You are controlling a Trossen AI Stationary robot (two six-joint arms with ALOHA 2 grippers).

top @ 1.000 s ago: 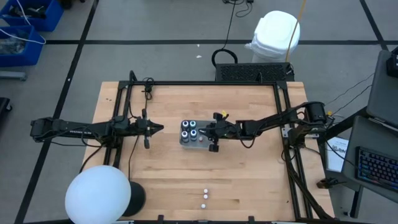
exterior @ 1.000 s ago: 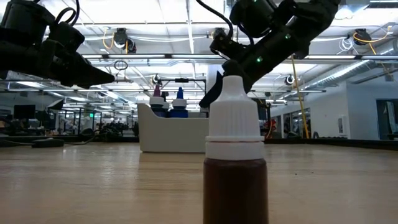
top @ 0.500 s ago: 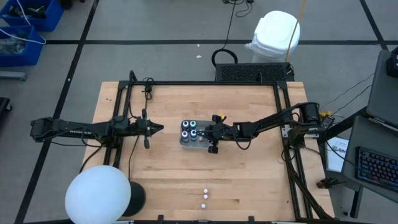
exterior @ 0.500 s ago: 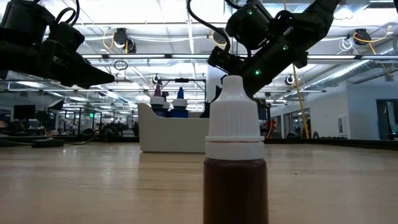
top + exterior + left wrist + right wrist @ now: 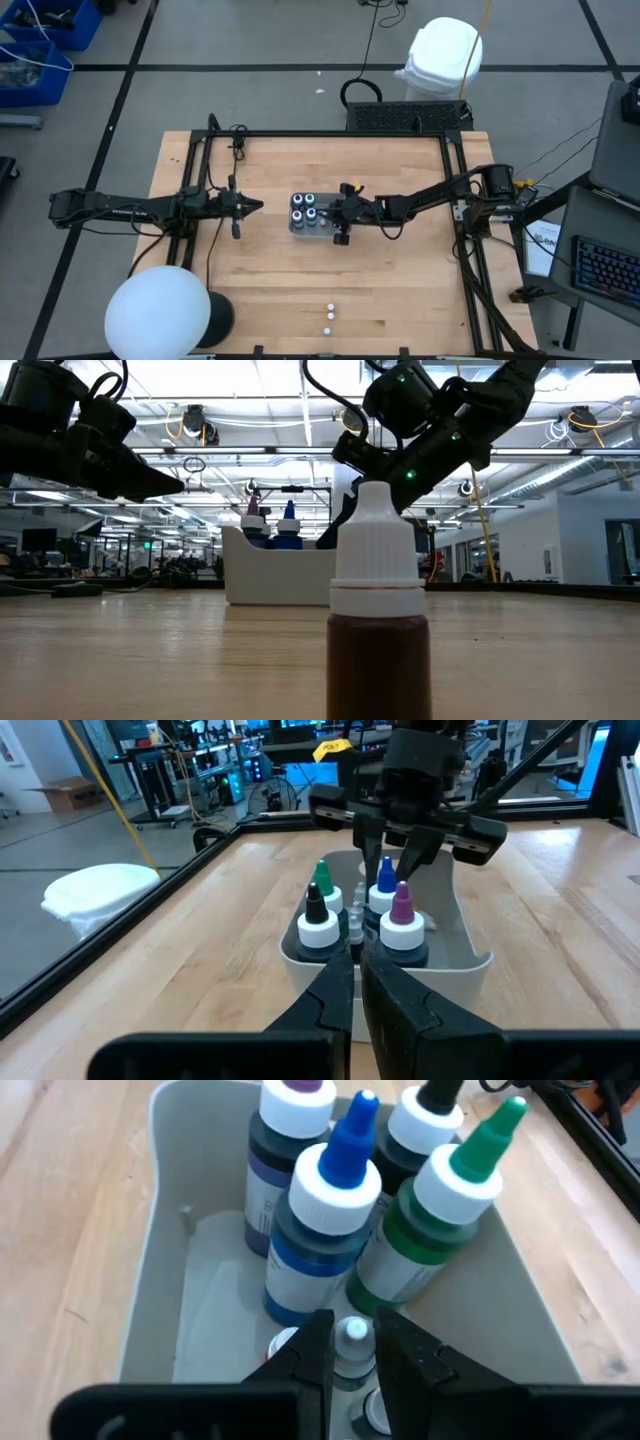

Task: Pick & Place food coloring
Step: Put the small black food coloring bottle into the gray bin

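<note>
A grey tray (image 5: 297, 228) in the middle of the table holds four upright food coloring bottles with purple (image 5: 297, 1100), blue (image 5: 345, 1155), black (image 5: 425, 1120) and green (image 5: 470, 1165) caps. My right gripper (image 5: 352, 1348) reaches into the tray's right half (image 5: 326, 213), shut on a small white-capped bottle (image 5: 352, 1332). My left gripper (image 5: 257, 206) hovers shut to the tray's left, pointing at it (image 5: 358, 965). Another bottle with a white cap and brown liquid (image 5: 378, 625) stands on the wood near the front edge. My right gripper pinches the small bottle just below its white cap (image 5: 352, 1330) between its two fingers (image 5: 312, 1355). The fingers slant down from the table's right side. The bottle stands upright inside the tray beside the blue bottle; its lower part is hidden by the fingers.
Three white-capped bottles (image 5: 328, 320) stand near the table's front edge. A black frame (image 5: 455, 200) runs along the table's left, far and right sides. A white globe lamp (image 5: 158, 312) overhangs the front left corner. Bare wood lies around the tray.
My right gripper has sunk slightly toward the tray, still shut on the small bottle.
</note>
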